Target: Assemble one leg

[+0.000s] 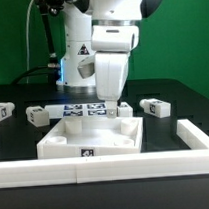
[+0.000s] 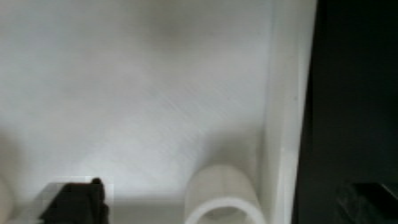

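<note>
Leg (image 1: 153,108) on dark worktop (image 1: 178,94), just right of white panel (image 1: 55,146).
Low over panel's far right corner: end effector (image 1: 112,111), fingers (image 2: 71,201) spread wide, gripping nothing; other legs (image 1: 36,115) far left.

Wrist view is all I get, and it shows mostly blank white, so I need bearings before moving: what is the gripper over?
Observer: The gripper hangs low over the far corner, on the exterior view's right, of the large white square tray-like panel.
Operator: Any loose part close to that corner?
Observer: Yes, a small white oblong plastic leg with a square tag lies on the black table just beyond that corner, toward the exterior view's right.
Operator: Any more like it?
Observer: Two similar legs lie on the table at the exterior view's left of the panel.
</note>
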Tool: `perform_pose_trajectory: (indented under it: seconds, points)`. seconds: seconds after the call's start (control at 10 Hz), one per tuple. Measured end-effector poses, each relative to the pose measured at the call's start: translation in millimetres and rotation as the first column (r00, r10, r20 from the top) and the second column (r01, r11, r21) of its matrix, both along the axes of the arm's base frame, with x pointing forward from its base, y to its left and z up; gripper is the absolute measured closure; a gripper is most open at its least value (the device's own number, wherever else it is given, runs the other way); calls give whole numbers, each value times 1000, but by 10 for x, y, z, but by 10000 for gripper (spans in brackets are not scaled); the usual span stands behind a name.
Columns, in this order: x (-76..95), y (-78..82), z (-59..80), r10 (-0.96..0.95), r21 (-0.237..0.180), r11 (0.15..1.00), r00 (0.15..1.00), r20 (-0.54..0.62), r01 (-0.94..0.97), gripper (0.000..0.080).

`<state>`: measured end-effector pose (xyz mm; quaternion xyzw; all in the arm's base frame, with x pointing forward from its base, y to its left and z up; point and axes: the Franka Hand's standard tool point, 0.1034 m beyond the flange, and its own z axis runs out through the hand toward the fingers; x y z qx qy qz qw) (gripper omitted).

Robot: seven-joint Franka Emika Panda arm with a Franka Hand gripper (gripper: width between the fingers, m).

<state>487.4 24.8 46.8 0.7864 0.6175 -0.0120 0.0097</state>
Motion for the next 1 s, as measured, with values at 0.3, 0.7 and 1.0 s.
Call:
perform_pose_trajectory:
  seconds: [0.3, 0.7, 1.0]
  points:
    - [-94, -71, -187, -7, 18, 1000, 1000, 11, 7, 150]
    - [-178, -61, -353, -15, 25, 1000, 1000, -12, 15, 246]
    - [-179, -61, -354, -15, 25, 1000, 1000, -12, 15, 418]
